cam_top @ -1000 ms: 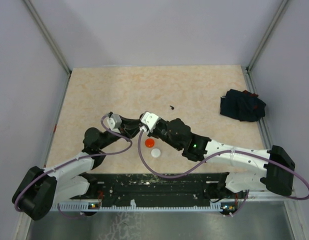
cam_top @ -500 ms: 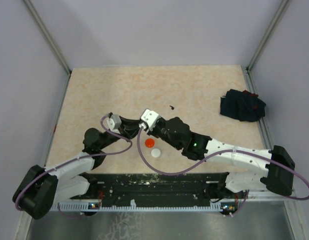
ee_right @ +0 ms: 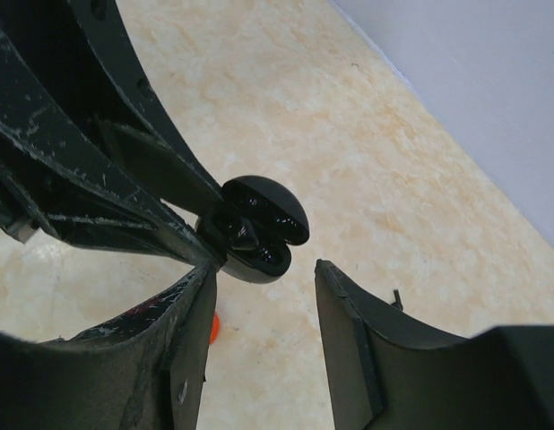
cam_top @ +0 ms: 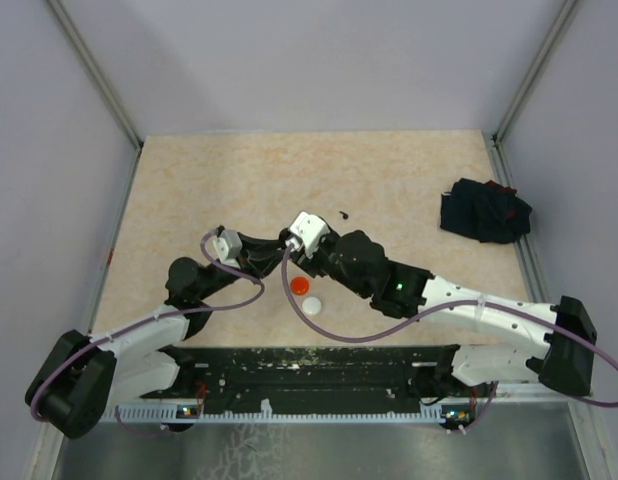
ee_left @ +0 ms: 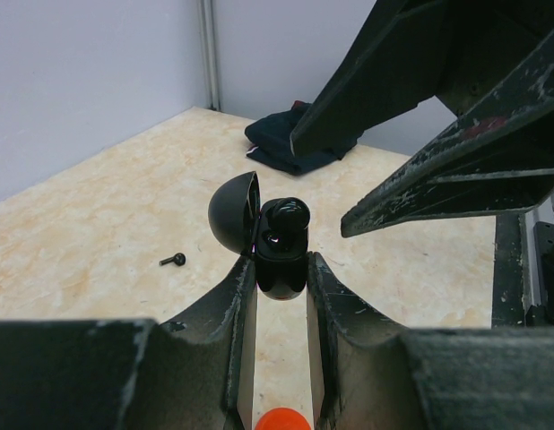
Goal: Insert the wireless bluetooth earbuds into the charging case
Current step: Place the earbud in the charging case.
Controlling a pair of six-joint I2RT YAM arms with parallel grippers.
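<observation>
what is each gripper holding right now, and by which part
The left gripper clamps the black charging case by its lower body, with the lid hinged open. The right gripper is open close to the case and holds nothing.

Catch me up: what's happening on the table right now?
The left end effector is clamped on a glossy black round charging case, held up with its lid hinged open. The right end effector sits right at the case with its jaws apart, holding nothing. One tiny black stemmed earbud lies loose on the beige table. I cannot tell whether any bud is already inside the case.
</observation>
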